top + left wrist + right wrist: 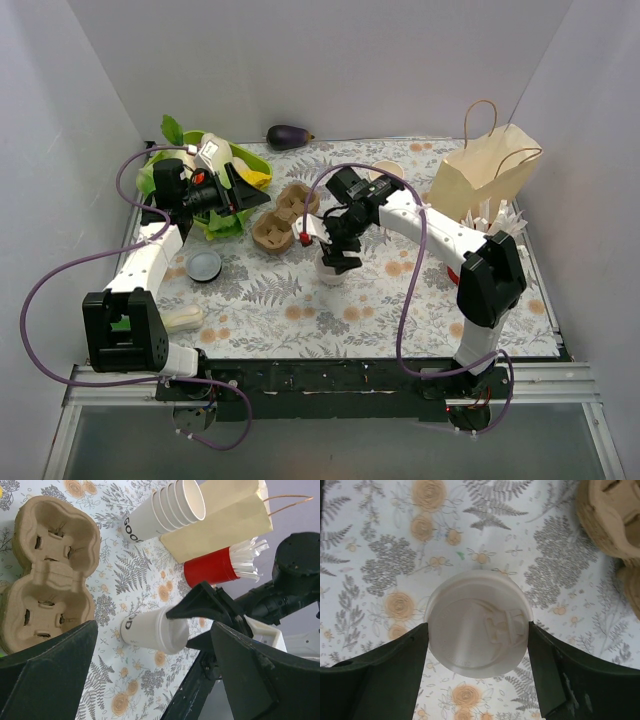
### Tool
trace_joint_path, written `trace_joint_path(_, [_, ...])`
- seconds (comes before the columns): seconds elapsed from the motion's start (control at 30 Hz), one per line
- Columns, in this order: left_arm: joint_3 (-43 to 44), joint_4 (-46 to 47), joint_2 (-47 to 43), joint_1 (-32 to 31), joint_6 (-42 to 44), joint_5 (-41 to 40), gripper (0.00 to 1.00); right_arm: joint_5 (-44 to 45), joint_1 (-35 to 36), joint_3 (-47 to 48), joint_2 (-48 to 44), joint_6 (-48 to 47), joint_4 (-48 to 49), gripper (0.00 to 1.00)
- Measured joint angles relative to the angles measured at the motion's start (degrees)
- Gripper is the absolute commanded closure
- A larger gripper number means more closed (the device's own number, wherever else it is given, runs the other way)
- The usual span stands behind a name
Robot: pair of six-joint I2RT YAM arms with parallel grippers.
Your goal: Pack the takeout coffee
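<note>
1. While the right claw [477,632] stood over the takeout coffee [147,630], its two fingers [380,680] lay against opposite sides of the white lid [465,615], so it seemed to be pinching the cup at the top.
2. The cup was held upright just over the bench [300,320], near the cardboard carrier [285,215] but apart from it, on the carrier's side toward the right arm.
3. I judged the step in hand to be a carry: the cup looked taken and already on the move, so the packing was only at its beginning.
4. The next move called for a straight, steady set-down and release, because the hold was high at the lid. After that would come another carry to a well of the carrier or to the bag. I could not tell which one was meant.
5. The left claw [243,190], on the carrier's other side, was spread wide and held nothing.
6. The carrier's wells held nothing.
7. The paper bag [485,175] stood well apart from the carrier, beyond the cup, and its inside was hidden.
8. The red cup [212,567], also far from the carrier, held white straws [247,555].
9. The lidless cups [165,510] were nested in one stack.
</note>
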Motion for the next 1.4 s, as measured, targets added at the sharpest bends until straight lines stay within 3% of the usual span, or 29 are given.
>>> trace_joint_path(0.53, [0.0,0.2,0.0,0.0,-0.1,0.0,0.02,4.5,-12.5,30.9,22.1,5.0,-0.1,0.25])
trace_joint_path(0.73, [0.0,0.0,0.0,0.0,0.2,0.0,0.02,4.4,-14.6,32.4,23.0,7.9,-0.5,0.2])
trace_joint_path(0.97, [2.8,-2.6,0.2,0.0,3.6,-0.2,0.02,4.3,-15.6,32.6,23.2,14.3,0.0,0.07])
trace_joint_path(1.4, [13.4,-12.8,5.9,-2.3,18.9,-2.2,0.02,4.5,-16.1,32.6,23.1,23.3,5.6,0.04])
